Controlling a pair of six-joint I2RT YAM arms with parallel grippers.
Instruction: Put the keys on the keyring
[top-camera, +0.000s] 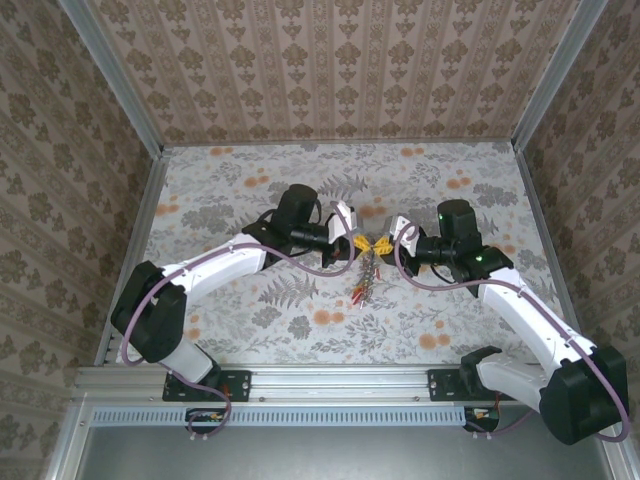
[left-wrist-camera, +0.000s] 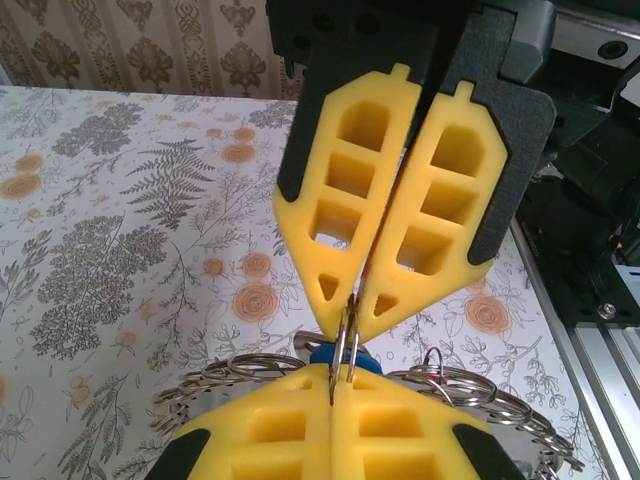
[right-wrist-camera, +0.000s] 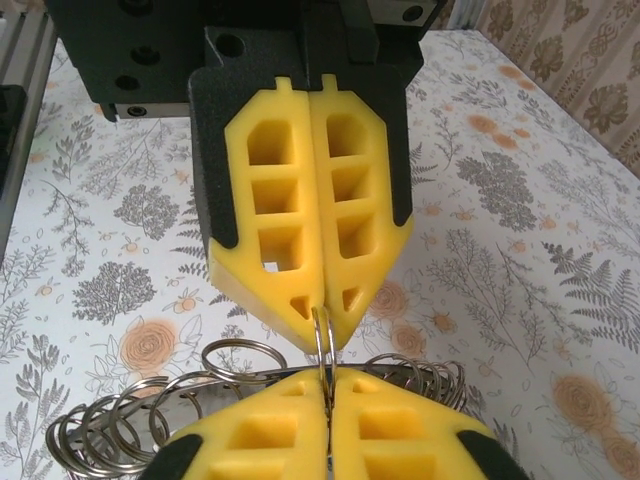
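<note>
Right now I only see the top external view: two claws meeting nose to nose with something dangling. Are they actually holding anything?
Observer: Yes. The left wrist view shows the left claw and the right claw both shut on one thin metal ring.
Operator: Any colour there?
Observer: A blue tag sits just behind that ring.
Operator: And the dangling stuff?
Observer: The right wrist view shows the keyring, a wreath of silver loops spreading either side of the pinch.

White desk (top-camera: 230, 190) patterned with grey ferns and orange blooms; beige damask-striped walls (top-camera: 330, 60); yellow-on-black left hand (top-camera: 357, 243) and right hand (top-camera: 385, 243); silver keyring (right-wrist-camera: 75, 430); blue tag (left-wrist-camera: 322, 357); white-and-black arms (top-camera: 220, 268); purple cables (top-camera: 300, 262).
</note>
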